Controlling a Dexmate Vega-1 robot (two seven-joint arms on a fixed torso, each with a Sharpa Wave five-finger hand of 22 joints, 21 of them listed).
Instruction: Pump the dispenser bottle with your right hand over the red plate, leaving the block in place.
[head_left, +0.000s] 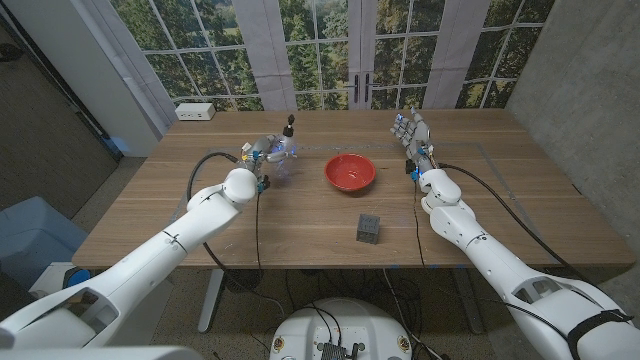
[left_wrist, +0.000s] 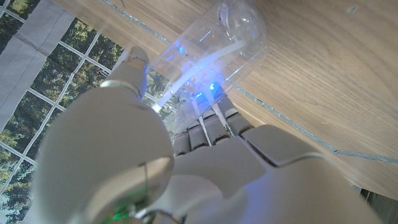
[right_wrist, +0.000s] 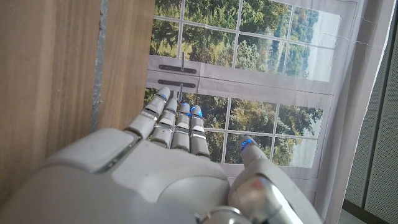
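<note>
One clear dispenser bottle (head_left: 283, 150) with a dark pump head stands up off the far left part of the wooden bench (head_left: 300, 215), grasped by the left robot hand (head_left: 262, 152); in the left wrist view the fingers (left_wrist: 208, 124) wrap the see-through body of the bottle (left_wrist: 211, 53) with the thumb on its other side, a white tube showing inside it; one red plate (head_left: 350, 172), bowl-like, sits just beside the bottle toward the middle of the bench, apart from it; one dark grey block (head_left: 369, 228) rests nearer the robot, in front of the plate and a little to the robot's right, touched by neither hand; the right robot hand (head_left: 411, 135) is raised over the far right part of the bench, on the far side of the plate from the bottle and well apart from it; it is released, fingers straight, close together and holding nothing, as the right wrist view (right_wrist: 180, 168) confirms against the windows; one white box (head_left: 195, 111) lies at the far left corner.
</note>
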